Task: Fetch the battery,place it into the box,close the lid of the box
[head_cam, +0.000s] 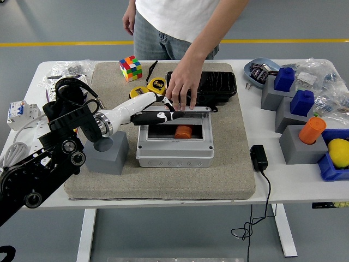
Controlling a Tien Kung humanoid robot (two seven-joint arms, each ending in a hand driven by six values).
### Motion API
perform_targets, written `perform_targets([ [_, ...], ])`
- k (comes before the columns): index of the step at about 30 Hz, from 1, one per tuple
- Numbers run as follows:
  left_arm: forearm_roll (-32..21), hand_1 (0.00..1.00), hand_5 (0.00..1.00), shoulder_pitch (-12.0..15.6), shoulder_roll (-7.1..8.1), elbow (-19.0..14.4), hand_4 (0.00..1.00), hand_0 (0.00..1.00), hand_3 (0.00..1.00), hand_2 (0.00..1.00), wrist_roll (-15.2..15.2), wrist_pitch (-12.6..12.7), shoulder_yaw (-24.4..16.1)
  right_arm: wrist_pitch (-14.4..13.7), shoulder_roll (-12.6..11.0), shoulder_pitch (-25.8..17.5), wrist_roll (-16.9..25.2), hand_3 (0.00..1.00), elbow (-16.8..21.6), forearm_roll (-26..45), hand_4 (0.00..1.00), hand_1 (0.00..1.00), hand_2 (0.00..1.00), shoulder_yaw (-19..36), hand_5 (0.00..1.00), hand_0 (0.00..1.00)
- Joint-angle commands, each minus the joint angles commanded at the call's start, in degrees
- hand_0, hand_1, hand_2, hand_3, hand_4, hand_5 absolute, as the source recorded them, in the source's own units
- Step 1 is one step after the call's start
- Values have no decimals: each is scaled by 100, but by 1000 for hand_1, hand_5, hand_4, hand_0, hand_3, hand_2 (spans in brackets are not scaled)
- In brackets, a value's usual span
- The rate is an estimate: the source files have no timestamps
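Head view: left hand (155, 112), fingers extended, holding nothing, rests on the half-lowered lid (180, 115) of the box (174, 147); a person's hand (182, 87) touches the lid's far edge; battery (183, 131) inside.

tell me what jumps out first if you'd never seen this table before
At the centre of the beige mat, the robot's left hand and a person's hand meet over the clear lid of a grey box. An orange battery lies inside the box. Far right, blue blocks top grey stands.
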Motion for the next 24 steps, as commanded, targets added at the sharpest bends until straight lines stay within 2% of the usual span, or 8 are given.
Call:
perform_targets([
  [12,-164,998,998,51,59,-18,998,998,637,873,-15,-44,305,3,-5,12,-6,832,-2,2,998,852,807,19,998,865],
  [20,-193,998,998,68,39,17,998,998,634,870,23,-137,326,-1,0,27,-1,832,6,31,998,852,807,-2,998,865],
  [24,-164,998,998,82,39,27,998,998,632,855,-71,-29,290,-1,1,26,-4,833,1,4,998,851,808,33,998,865],
])
